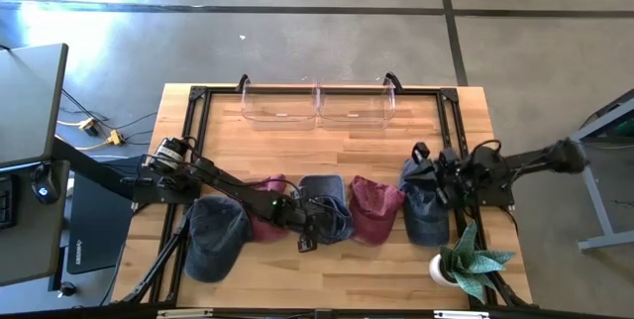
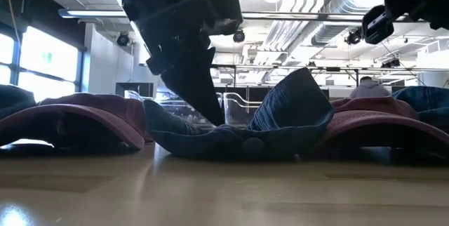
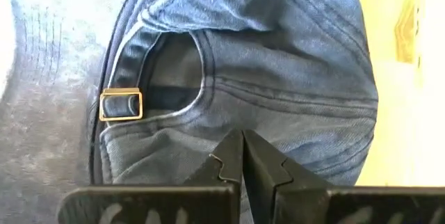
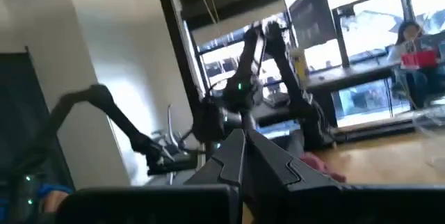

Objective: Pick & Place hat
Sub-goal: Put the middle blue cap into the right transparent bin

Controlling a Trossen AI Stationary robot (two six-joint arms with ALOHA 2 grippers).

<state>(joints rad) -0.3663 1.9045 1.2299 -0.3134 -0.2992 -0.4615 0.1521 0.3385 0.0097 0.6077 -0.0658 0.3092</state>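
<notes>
Several caps lie in a row on the wooden table. The blue denim hat (image 1: 324,200) is in the middle, and its back strap with a brass buckle (image 3: 121,105) shows in the left wrist view. My left gripper (image 1: 309,228) (image 3: 243,140) comes in from the table's left and is shut on this hat. In the low view the hat (image 2: 280,124) rests on the table by its crown, which is dented in under the arm. My right gripper (image 1: 416,160) (image 4: 243,144) is shut on nothing and is raised over the blue cap (image 1: 428,218) at the right. My left gripper meets the denim hat's rear panel (image 3: 229,123), just beside the strap opening, slanting down from above. The shut fingertips (image 3: 263,161) pinch the cloth only at their free ends; one layer or several, I cannot tell. The hat lies on the table, its crown (image 2: 302,92) pushed up on one side.
Maroon caps (image 1: 267,208) (image 1: 374,210) lie on either side of the denim hat, and a dark blue cap (image 1: 213,238) lies near the left corner. Two clear bins (image 1: 317,103) stand at the far edge. A potted plant (image 1: 468,265) stands at the near right corner.
</notes>
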